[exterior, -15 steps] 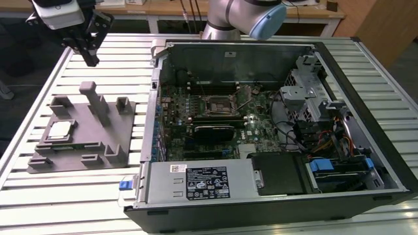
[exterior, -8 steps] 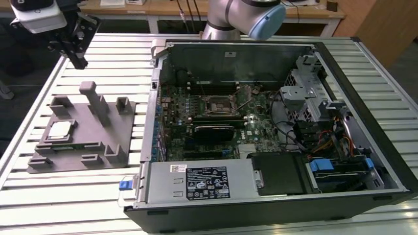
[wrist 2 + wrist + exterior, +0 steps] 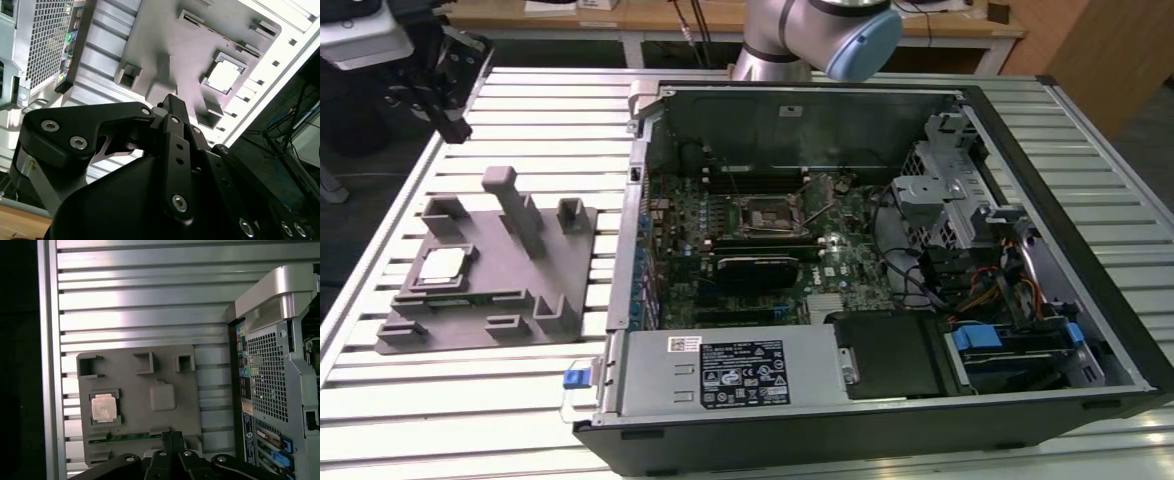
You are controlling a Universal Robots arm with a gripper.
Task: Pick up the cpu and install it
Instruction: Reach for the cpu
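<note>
The cpu [image 3: 440, 265] is a small square chip with a pale silver top. It lies flat in a recess of the grey fixture plate [image 3: 494, 300], on the exterior view's left, and it also shows in both wrist views, cpu [image 3: 104, 407] and cpu [image 3: 223, 76]. My gripper [image 3: 172, 436] hangs well above the plate's edge, apart from the chip, with its two fingers pressed together and nothing between them. In the second wrist view the gripper [image 3: 170, 102] is seen from the side. The black socket frame [image 3: 762, 212] sits on the motherboard inside the open computer case [image 3: 1014, 130].
The case lies on its side on a slatted metal table [image 3: 547, 120], right of the fixture. Upright posts [image 3: 520, 210] rise from the plate near the chip. The arm [image 3: 814, 35] reaches in from the far edge. Dark equipment [image 3: 440, 90] stands at the far left corner.
</note>
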